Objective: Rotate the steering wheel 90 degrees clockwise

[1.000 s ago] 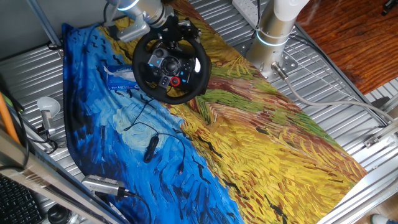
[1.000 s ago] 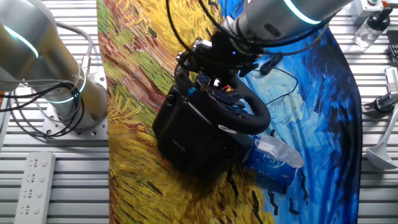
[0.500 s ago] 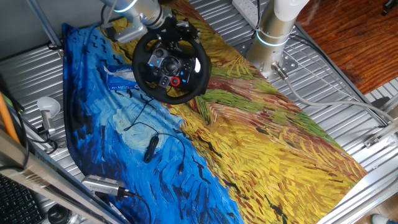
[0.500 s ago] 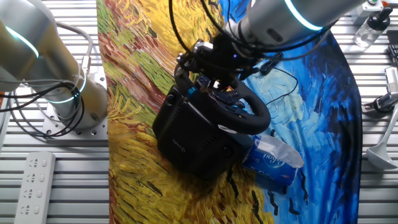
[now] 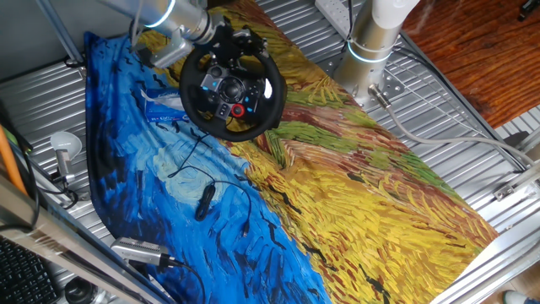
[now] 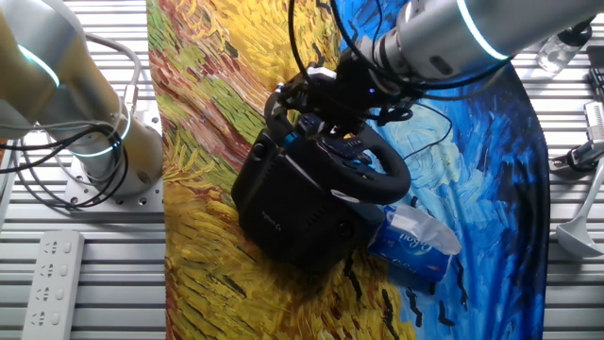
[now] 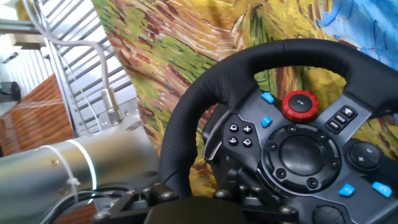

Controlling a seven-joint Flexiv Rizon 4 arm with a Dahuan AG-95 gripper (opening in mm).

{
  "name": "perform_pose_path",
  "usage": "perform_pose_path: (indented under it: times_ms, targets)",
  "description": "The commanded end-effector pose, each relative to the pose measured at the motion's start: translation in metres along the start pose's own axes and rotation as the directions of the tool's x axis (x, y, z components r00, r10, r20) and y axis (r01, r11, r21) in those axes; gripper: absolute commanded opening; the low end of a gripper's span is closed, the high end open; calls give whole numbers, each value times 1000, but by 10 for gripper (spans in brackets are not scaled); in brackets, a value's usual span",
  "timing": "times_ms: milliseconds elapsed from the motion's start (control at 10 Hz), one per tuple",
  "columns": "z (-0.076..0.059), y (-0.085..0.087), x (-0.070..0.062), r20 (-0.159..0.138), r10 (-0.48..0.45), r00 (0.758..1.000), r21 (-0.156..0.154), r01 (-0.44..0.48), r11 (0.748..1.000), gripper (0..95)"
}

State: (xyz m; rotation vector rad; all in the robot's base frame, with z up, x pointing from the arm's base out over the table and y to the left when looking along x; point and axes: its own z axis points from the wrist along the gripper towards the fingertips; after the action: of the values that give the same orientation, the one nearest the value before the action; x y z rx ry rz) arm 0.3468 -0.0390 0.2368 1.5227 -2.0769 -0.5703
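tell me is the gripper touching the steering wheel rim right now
Cannot tell. In both fixed views the gripper sits at the steering wheel rim's top, but its fingertips are hidden; the hand view does not settle it.

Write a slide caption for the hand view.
Close on the steering wheel: black rim, red knob, blue-accented buttons, painted cloth behind.

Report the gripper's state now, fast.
Gripper: at the top rim of the steering wheel; it is about half open.
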Motion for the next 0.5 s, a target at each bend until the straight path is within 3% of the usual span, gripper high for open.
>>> perform_pose_path:
  times_ms: [100,300,500]
  targets:
    - [2,-3,0,30,57,998,-47,-56,997,380]
    - [3,-3,-1,50,71,996,-81,-66,995,380]
    - [3,-3,-1,53,88,995,-79,-83,993,380]
